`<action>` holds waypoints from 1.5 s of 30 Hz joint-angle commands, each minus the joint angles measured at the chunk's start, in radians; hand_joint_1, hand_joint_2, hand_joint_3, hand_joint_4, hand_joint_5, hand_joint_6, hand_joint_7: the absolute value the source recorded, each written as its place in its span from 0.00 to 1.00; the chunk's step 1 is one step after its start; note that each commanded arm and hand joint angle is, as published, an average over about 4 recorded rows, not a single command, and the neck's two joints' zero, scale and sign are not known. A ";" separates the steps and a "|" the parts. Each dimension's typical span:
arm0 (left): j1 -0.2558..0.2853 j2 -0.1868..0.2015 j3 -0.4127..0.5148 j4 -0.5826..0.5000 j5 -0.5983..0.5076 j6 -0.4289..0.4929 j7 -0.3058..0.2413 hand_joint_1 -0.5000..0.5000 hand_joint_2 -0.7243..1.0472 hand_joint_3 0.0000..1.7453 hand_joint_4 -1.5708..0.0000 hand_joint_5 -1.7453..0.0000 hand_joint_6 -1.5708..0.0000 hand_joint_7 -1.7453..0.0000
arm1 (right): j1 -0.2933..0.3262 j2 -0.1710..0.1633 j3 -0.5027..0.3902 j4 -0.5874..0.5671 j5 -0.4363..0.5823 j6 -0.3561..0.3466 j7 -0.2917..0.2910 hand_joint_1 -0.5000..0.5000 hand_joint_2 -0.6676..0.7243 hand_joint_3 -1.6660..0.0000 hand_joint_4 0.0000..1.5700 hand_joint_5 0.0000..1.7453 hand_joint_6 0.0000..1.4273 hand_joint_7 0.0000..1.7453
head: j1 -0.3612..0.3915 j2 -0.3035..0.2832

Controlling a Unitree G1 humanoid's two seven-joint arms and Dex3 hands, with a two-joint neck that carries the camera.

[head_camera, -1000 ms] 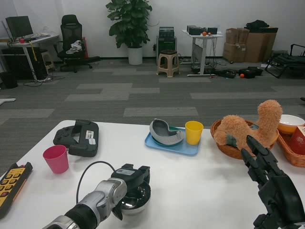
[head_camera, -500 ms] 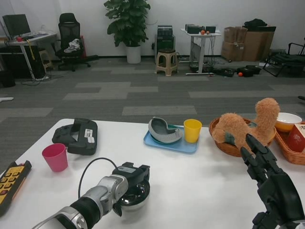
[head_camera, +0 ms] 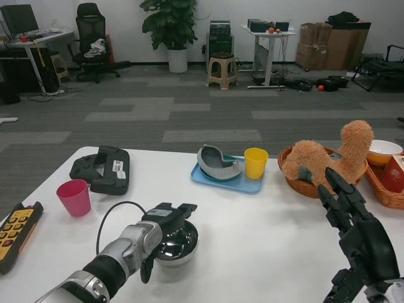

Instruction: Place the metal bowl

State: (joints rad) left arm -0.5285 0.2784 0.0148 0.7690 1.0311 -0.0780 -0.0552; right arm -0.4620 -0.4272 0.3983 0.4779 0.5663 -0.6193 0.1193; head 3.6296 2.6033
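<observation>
Left hand (head_camera: 163,227) at the near left of the white table (head_camera: 271,233), fingers opened at the left and far side of the metal bowl (head_camera: 177,243), letting go of it. Bowl is upright, on the tabletop at front centre-left. A black cable (head_camera: 110,218) loops up from the left wrist.

Right hand (head_camera: 353,233) at the near right edge, raised above the table, fingers extended and spread, holding nothing.

Far left edge: yellow-keyed remote (head_camera: 16,233), lying flat. Beyond it, pink cup (head_camera: 74,197), upright. Behind the cup, a black case (head_camera: 102,169).

Mid-table, centre: blue tray (head_camera: 227,177) carrying a grey curved dish (head_camera: 218,164) and a yellow cup (head_camera: 255,163), side by side, cup on the right.

Right of the tray: wicker basket (head_camera: 297,183) holding a brown plush toy (head_camera: 328,158). Second wicker basket (head_camera: 385,192) at the right edge with a white bowl (head_camera: 384,151) and a red box (head_camera: 394,173).
</observation>
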 commanded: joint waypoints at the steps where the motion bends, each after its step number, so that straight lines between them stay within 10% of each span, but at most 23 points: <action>1: 0.030 -0.014 0.083 -0.026 -0.008 -0.047 0.026 0.04 0.86 0.05 1.00 0.78 1.00 0.96 | 0.000 -0.001 0.002 0.009 0.009 -0.010 -0.003 0.46 1.00 1.00 0.00 0.00 0.00 0.08 | -0.001 -0.008; 8: 0.051 -0.021 0.195 -0.107 -0.072 -0.139 0.028 0.04 0.54 0.03 1.00 0.76 1.00 0.96 | 0.000 -0.001 0.001 0.010 0.009 -0.010 -0.004 0.48 1.00 1.00 0.00 0.00 0.00 0.08 | -0.009 -0.010; 13: 0.079 -0.071 0.326 -0.197 -0.177 -0.251 0.049 0.04 0.54 0.00 1.00 0.76 1.00 0.96 | 0.000 0.003 -0.004 0.011 0.009 -0.010 -0.004 0.49 1.00 1.00 0.00 0.00 0.00 0.08 | -0.027 0.011; 19: 0.118 -0.215 0.438 -0.231 -0.745 -0.411 0.047 0.04 0.70 0.00 1.00 0.75 1.00 0.96 | -0.001 0.008 0.000 0.020 0.009 -0.010 -0.006 0.48 1.00 1.00 0.00 0.00 0.00 0.08 | -0.046 0.024; 25: 0.156 -0.103 0.185 -0.350 -1.306 -0.392 -0.116 0.04 0.76 0.01 1.00 0.84 1.00 0.96 | -0.012 -0.005 0.004 0.019 0.009 -0.010 -0.009 0.50 1.00 1.00 0.00 0.00 0.00 0.08 | -0.049 0.017; 29: 0.160 -0.016 0.101 -0.453 -1.466 -0.416 -0.165 0.04 0.74 0.00 1.00 0.87 1.00 0.95 | -0.019 -0.007 0.009 0.021 0.009 -0.010 -0.010 0.50 1.00 1.00 0.00 0.00 0.00 0.08 | -0.060 0.021; 33: 0.167 -0.007 0.120 -0.530 -1.564 -0.413 -0.242 0.04 0.75 0.00 1.00 0.25 1.00 0.79 | -0.022 -0.006 0.007 0.022 0.009 -0.010 -0.010 0.50 1.00 1.00 0.00 0.00 0.00 0.08 | -0.087 0.028; 39: 0.207 0.004 0.195 -0.640 -1.604 -0.272 -0.330 0.04 0.66 0.00 1.00 0.90 1.00 0.83 | -0.033 0.001 -0.001 0.026 0.009 -0.010 -0.012 0.50 1.00 1.00 0.00 0.00 0.00 0.08 | -0.105 0.039; 45: 0.229 0.010 0.264 -0.704 -1.636 -0.220 -0.360 0.04 0.60 0.00 1.00 0.94 1.00 0.88 | -0.049 0.006 -0.001 0.043 0.008 -0.010 -0.013 0.50 1.00 1.00 0.00 0.00 0.00 0.08 | -0.100 0.048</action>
State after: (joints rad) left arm -0.3146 0.2802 0.2591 0.0814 -0.5846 -0.3065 -0.4026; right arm -0.4908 -0.4232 0.4047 0.5119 0.5662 -0.6272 0.1087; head 3.5301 2.6505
